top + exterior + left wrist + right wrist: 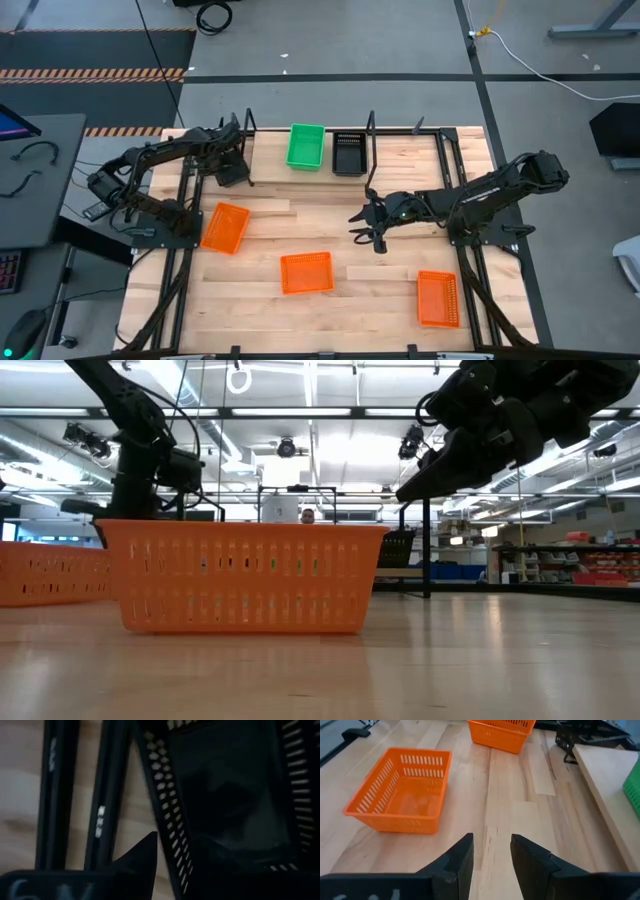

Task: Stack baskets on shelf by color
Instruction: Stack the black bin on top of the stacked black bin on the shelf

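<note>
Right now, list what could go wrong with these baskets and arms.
1. The left gripper sits at a black basket beside the shelf's black uprights; the basket could catch on them.
2. The right gripper hangs open and empty above bare wood, off to the side of the middle orange basket; a straight descent would likely miss it.
3. Another orange basket lies close to the right arm's base, an awkward reach.

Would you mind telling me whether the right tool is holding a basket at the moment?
No, the right tool hangs open and empty over bare table, with the nearest orange basket lying apart from it.
</note>
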You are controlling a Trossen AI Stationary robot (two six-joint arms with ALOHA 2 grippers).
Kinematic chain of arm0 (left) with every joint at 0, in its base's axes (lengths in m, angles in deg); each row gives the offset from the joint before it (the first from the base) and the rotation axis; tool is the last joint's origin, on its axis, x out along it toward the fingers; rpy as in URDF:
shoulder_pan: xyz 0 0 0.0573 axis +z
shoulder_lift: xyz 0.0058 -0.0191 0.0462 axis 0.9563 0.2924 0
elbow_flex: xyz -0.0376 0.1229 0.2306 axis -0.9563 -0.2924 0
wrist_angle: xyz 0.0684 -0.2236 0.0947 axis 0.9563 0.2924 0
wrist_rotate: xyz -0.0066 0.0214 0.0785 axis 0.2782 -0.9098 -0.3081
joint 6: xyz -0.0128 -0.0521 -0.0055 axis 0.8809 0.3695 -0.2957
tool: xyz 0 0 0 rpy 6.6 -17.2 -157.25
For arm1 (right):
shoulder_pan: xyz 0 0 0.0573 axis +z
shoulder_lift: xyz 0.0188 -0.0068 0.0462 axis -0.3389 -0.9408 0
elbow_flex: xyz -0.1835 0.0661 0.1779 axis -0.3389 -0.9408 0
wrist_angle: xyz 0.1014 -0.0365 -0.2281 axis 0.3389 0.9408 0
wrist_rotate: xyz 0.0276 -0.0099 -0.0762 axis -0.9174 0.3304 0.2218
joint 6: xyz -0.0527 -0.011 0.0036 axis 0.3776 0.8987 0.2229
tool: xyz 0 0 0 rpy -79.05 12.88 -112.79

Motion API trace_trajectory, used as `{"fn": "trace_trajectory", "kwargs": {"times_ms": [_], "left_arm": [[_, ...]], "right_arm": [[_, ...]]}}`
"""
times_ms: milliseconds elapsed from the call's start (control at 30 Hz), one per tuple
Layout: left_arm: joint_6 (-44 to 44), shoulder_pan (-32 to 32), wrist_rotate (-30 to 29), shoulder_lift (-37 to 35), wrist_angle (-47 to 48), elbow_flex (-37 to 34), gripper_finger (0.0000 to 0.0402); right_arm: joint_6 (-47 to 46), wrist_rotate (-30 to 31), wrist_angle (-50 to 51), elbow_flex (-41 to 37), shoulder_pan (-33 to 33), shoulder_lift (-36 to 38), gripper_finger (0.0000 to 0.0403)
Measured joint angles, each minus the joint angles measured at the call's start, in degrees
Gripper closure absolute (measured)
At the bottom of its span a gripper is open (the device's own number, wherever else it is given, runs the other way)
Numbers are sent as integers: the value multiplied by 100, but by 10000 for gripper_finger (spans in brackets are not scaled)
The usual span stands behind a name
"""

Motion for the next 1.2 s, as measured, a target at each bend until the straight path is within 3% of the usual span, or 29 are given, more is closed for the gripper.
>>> {"fn": "trace_trajectory", "kwargs": {"times_ms": [267,500,700,800,967,1200], "left_arm": [[-222,125,-17,0,-100,-15,296],[-526,173,-124,-2,-117,-17,387],[-624,173,-413,-49,-100,52,387],[-733,173,-275,-125,-70,284,387],[-792,171,-381,-346,673,955,388],[-644,128,-1042,-388,2465,2254,391]], "right_arm": [[336,0,-4,0,-162,0,267],[291,1,-4,0,-271,0,267],[148,-2,-4,0,-270,1,267],[123,-4,-4,0,-268,0,267],[-76,-53,-4,0,-263,0,267],[-136,-188,-19,0,-263,0,267]]}}
